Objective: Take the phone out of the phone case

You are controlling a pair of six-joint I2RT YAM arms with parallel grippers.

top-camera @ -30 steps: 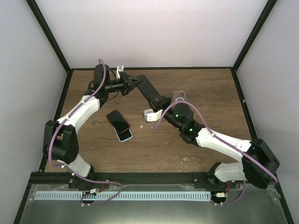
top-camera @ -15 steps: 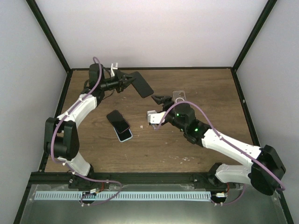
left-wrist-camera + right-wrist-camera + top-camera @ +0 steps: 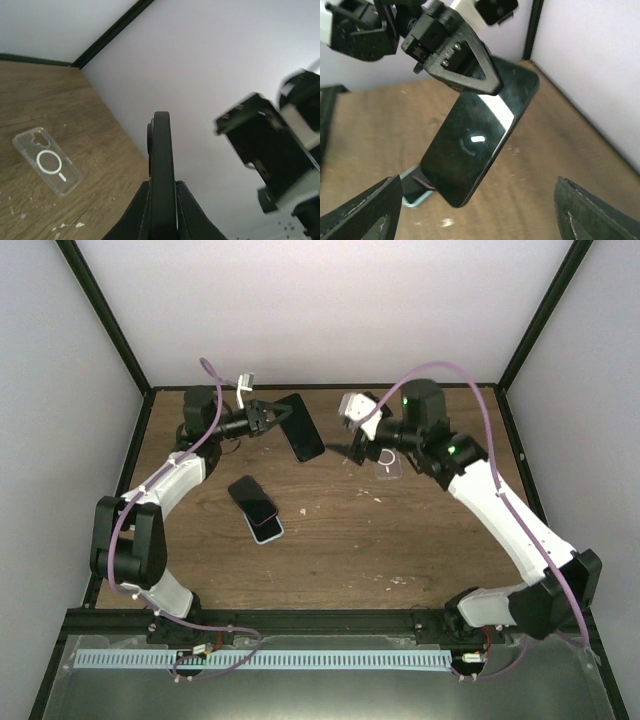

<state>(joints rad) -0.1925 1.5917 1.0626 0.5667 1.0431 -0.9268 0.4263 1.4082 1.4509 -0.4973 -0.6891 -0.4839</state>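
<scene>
My left gripper [image 3: 278, 417] is shut on one end of a black phone [image 3: 303, 430] and holds it in the air over the back of the table. In the left wrist view the phone [image 3: 162, 150] stands edge-on between the fingers [image 3: 137, 210]. I cannot tell whether a dark case covers it. My right gripper [image 3: 355, 445] hangs open just right of the phone, apart from it. The right wrist view shows the phone's glossy screen [image 3: 475, 145] ahead of the wide-open fingers [image 3: 370, 210], and the left gripper [image 3: 470, 65] clamped on its top end. A clear phone case [image 3: 388, 462] lies flat on the wood.
Two more phones [image 3: 255, 508] lie stacked on the wooden table [image 3: 400, 540] left of centre. The clear case [image 3: 46, 161] has a white ring on its back. White walls and black frame posts [image 3: 105, 320] enclose the table on three sides.
My right gripper opened, rose a little and swung to the back, beside the held phone. My left arm turned the phone and kept its grip.
</scene>
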